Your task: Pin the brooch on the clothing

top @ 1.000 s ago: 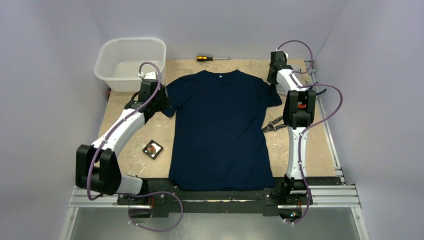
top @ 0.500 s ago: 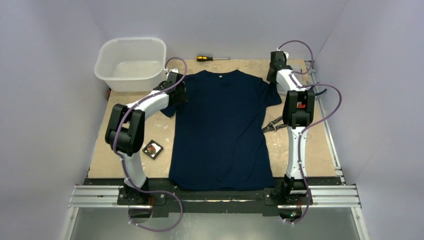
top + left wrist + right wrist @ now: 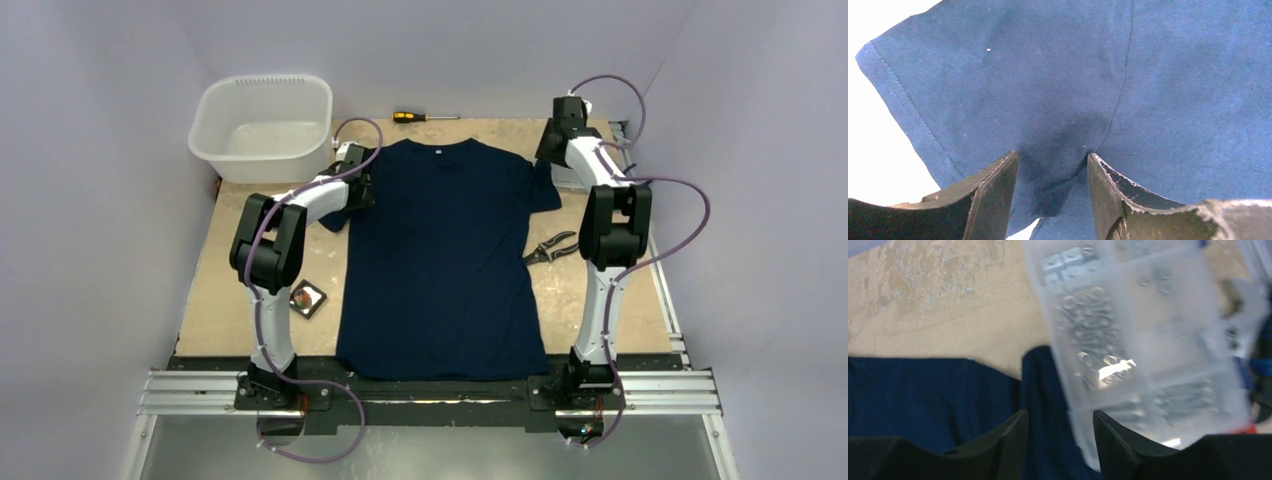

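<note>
The clothing [image 3: 440, 250], a dark navy T-shirt, lies flat and face up in the middle of the table. My left gripper [image 3: 358, 188] rests on its left sleeve. In the left wrist view the fingertips [image 3: 1003, 170] press onto the sleeve fabric [image 3: 1058, 90], and the left gripper [image 3: 1052, 160] is open and holds nothing. My right gripper [image 3: 553, 150] hovers at the right sleeve. It is open [image 3: 1060, 415] above the sleeve edge [image 3: 1043, 390]. The brooch [image 3: 306, 297] sits in a small black tray [image 3: 296, 305] left of the shirt.
A white plastic tub [image 3: 262, 125] stands at the back left. A screwdriver [image 3: 425, 117] lies behind the collar. Pliers [image 3: 550, 247] lie right of the shirt. A clear parts box of screws [image 3: 1138, 340] sits beside the right sleeve.
The left arm has folded upward, and its gripper has come down and to the right onto the left sleeve near the shoulder. The right gripper has gone from shut to open at the right sleeve and shifted slightly back.
</note>
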`<state>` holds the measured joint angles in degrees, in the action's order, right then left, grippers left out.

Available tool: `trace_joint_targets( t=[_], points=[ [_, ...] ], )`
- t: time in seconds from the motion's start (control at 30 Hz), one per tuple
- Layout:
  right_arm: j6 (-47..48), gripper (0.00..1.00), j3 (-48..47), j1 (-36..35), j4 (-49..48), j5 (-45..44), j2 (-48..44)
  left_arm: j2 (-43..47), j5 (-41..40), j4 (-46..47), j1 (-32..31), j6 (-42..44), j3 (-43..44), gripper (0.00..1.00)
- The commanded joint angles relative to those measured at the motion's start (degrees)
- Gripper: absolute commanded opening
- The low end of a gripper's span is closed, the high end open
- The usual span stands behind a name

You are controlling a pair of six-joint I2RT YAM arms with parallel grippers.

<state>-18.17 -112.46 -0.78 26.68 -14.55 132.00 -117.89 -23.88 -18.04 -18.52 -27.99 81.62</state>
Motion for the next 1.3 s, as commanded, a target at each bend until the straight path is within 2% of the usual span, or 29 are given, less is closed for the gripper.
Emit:
trace_joint_targets(
  t=[0.0,0.1,0.27,0.57,0.6,0.67,0.73,0.77,1.1,1.27],
  points=[
    [-1.93,0.55,8.53,2.45,-0.47,-5.46,-11.43,-0.43,-6.15,-1.21,0.07,-1.32,2.21,0.52],
    [-4.09,0.52,17.12,2.46,-2.98,-3.20,-16.99,0.20,-6.79,-1.58,0.07,-2.17,1.78,0.52],
    [-6.24,0.41,29.38,1.45,-8.16,1.70,-23.15,2.34,-5.72,-1.06,0.07,-3.12,0.87,0.54],
    [-6.73,0.40,33.92,-2.15,-10.50,3.62,-25.61,11.55,-0.67,0.03,-0.37,-2.53,-0.53,0.61],
    [-6.90,0.42,33.33,-2.13,-10.16,4.25,-24.98,12.96,-0.32,-0.02,-0.37,-2.41,-1.03,0.62],
    [-7.89,0.52,32.05,-2.00,-8.78,5.04,-24.06,15.80,0.16,-1.10,-0.37,-1.98,-1.90,0.63],
    [-8.48,0.70,31.69,-1.71,-8.43,3.74,-24.62,19.12,0.83,-2.00,-0.37,-0.97,-3.23,0.63],
    [-8.68,0.76,31.91,-1.38,-8.88,3.49,-25.29,20.90,1.31,-2.07,-0.37,-0.23,-4.33,0.64],
    [-8.49,0.77,27.14,6.83,-8.60,-0.89,-21.58,36.53,4.44,-6.59,-0.37,8.25,-13.59,0.64],
    [-6.82,0.78,18.08,8.57,-8.60,-0.68,-12.57,39.54,3.66,-4.84,-0.37,10.51,-18.14,0.64]
  ],
)
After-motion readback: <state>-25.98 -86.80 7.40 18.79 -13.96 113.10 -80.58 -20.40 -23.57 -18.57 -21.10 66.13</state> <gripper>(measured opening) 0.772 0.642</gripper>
